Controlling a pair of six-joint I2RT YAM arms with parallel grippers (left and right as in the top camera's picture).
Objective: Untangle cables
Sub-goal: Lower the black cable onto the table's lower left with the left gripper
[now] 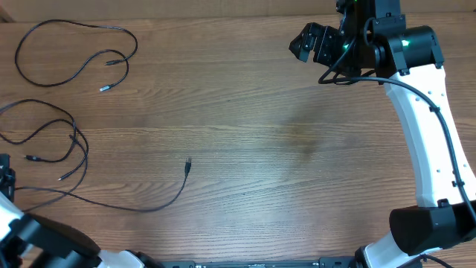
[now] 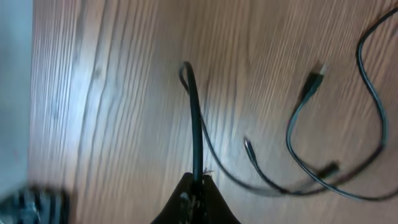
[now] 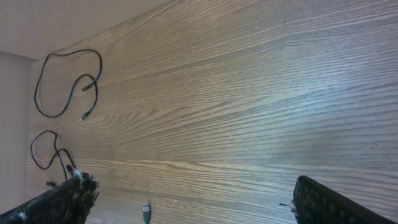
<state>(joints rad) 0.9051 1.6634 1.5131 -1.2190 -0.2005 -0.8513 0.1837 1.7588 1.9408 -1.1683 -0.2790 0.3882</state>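
Observation:
Thin black cables lie at the left of the table. One cable point(image 1: 74, 52) is a separate loose loop at the far left. A second group of loops point(image 1: 56, 141) lies nearer, and a long strand runs from it to a plug point(image 1: 188, 161). My left gripper point(image 2: 198, 182) is shut on a black cable point(image 2: 194, 112) that rises from the jaws; in the overhead view it is mostly cut off at the left edge point(image 1: 6, 177). More strands and plugs point(image 2: 311, 87) lie to the right of it. My right gripper point(image 1: 309, 43) is open and empty, far away at the back right.
The wooden table's left edge point(image 2: 28, 93) is close to my left gripper. The right arm point(image 1: 424, 126) stretches along the right side. The right wrist view shows the far loop point(image 3: 68, 87), the near loops point(image 3: 46, 149) and the plug point(image 3: 146, 211).

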